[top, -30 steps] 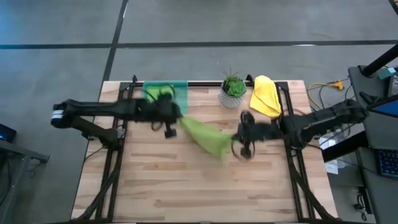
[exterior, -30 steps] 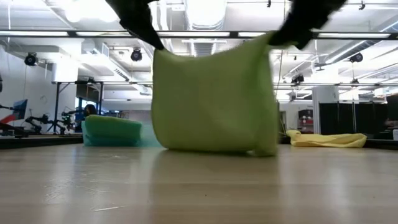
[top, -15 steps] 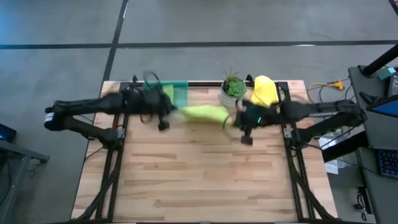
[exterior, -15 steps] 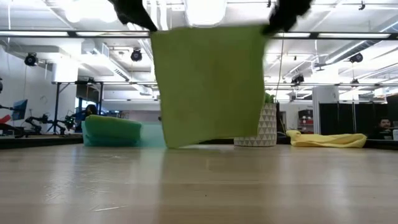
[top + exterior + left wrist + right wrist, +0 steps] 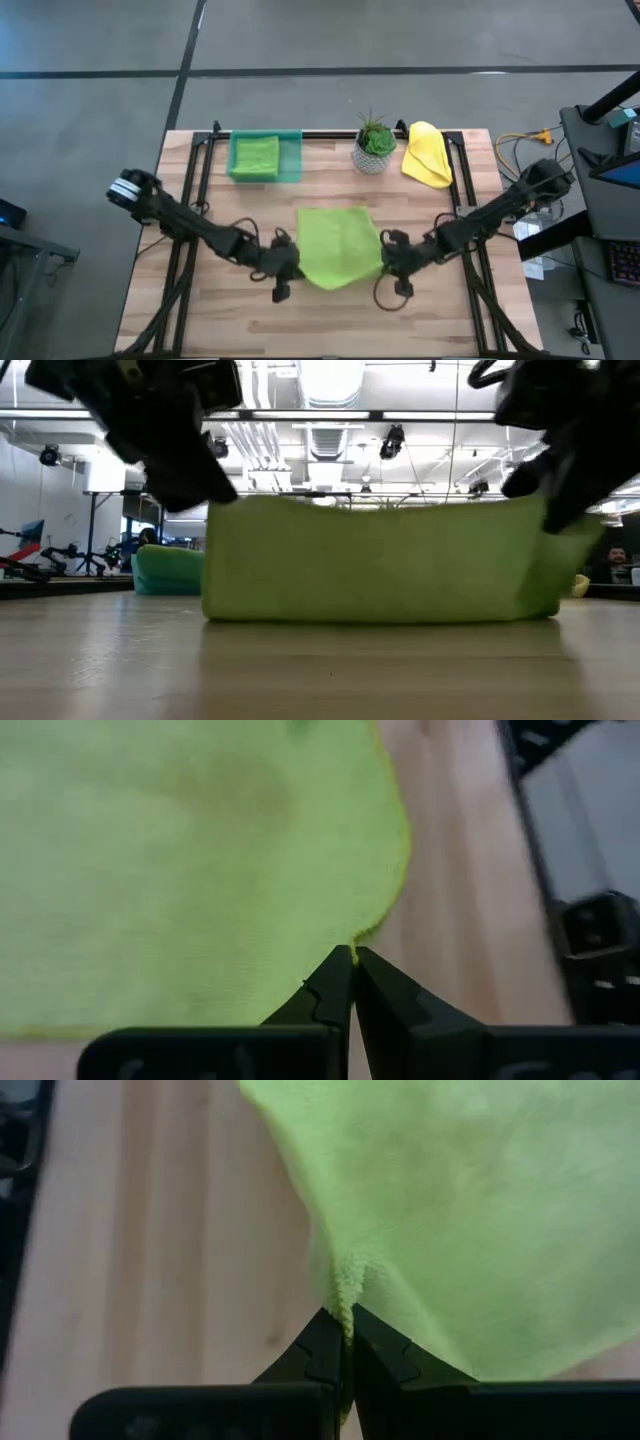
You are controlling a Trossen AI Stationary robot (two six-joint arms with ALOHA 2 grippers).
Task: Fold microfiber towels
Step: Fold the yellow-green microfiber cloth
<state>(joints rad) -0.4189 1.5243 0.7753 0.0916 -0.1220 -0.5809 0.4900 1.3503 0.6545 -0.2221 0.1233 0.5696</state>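
From above, a lime green towel (image 5: 338,245) lies spread near the middle of the table (image 5: 250,330). The left gripper (image 5: 283,268) pinches its near left corner and the right gripper (image 5: 393,262) its near right corner, both clamped on cloth. A second green towel (image 5: 255,155) sits in the tray (image 5: 292,160) at the far edge, near the plant (image 5: 375,140); the yellow towel (image 5: 428,152) lies heaped beside that.

At table height, the held towel (image 5: 375,565) sags between the two grippers, its lower fold resting on the wood. It looks light and limp, with no stiffness of its own.

Past the left wrist, the fingers (image 5: 325,995) are closed on the hemmed corner of the towel (image 5: 180,860), with only a little cloth in the bite.

Past the right wrist, the fingers (image 5: 375,1350) are shut on a puckered bunch of towel (image 5: 470,1210) edge.

Corners are the proper holds. The fuzzy weave should resist slipping, but so shallow a bite could pull free under tension.
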